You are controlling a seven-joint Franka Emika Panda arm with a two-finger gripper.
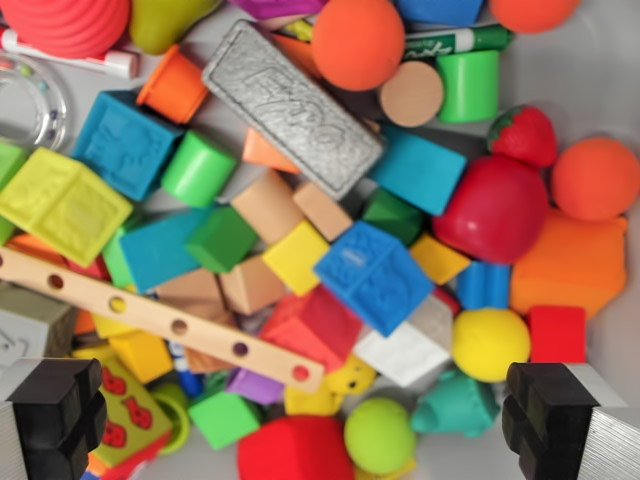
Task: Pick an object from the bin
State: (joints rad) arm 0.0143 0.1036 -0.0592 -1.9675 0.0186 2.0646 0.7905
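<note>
The fingers (50, 410) stand wide apart at the bottom corners of the wrist view, nothing between them; the gripper (305, 420) hangs above the bin (600, 70) and its heap of toys. Between the fingertips lie a red block (295, 450) and a green ball (380, 435), with a blue cube (372, 277) further up. The ball looks light, smooth and apt to roll. The cube looks soft but flat-sided and rests on top, so its opposite faces seem the safer hold.

Gripper (305, 425): fingers spread wide, nothing between
Bin (590, 75): crowded with toys
Centre: blue cube (373, 276) beside grey eraser (292, 108)
</note>
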